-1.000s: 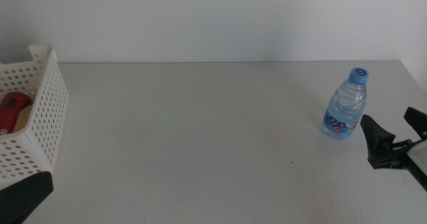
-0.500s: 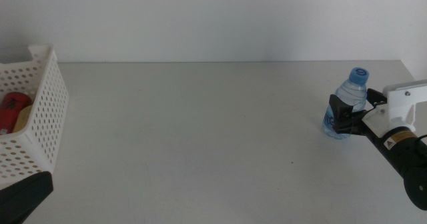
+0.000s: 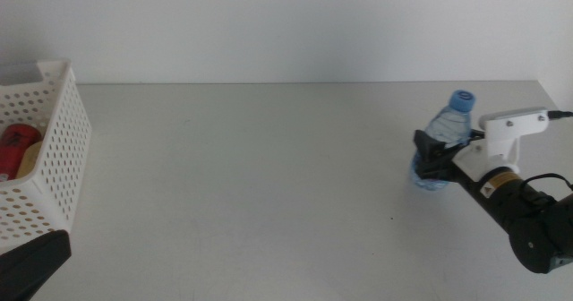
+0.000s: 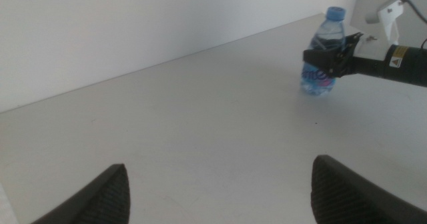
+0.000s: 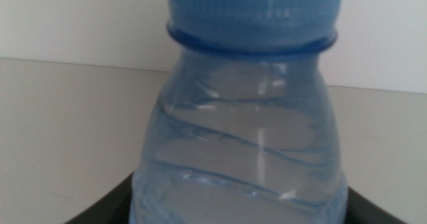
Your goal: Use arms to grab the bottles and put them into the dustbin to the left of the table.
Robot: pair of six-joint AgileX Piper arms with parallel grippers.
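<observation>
The small clear water bottle (image 3: pixel 448 123) with a blue cap is at the right side of the table (image 3: pixel 269 176), tilted, with my right gripper (image 3: pixel 431 159) shut around its lower body. In the right wrist view the bottle (image 5: pixel 240 137) fills the picture between the two jaws. The left wrist view shows the bottle (image 4: pixel 327 32) and the right gripper (image 4: pixel 328 58) far off. My left gripper (image 4: pixel 227 197) is open and empty and waits at the near left corner (image 3: pixel 31 261). The white perforated dustbin (image 3: pixel 63 149) stands at the left with the red can (image 3: pixel 16 149) inside. The yellow bottle cannot be made out.
A white wall runs behind the table's far edge. The table's right edge is close behind the right arm's white housing (image 3: pixel 510 126). A pale tan thing (image 3: pixel 32 158) lies beside the can in the dustbin.
The right gripper came in from the right, closed around the water bottle, and has shifted it left and tilted it. The left gripper has not moved.
</observation>
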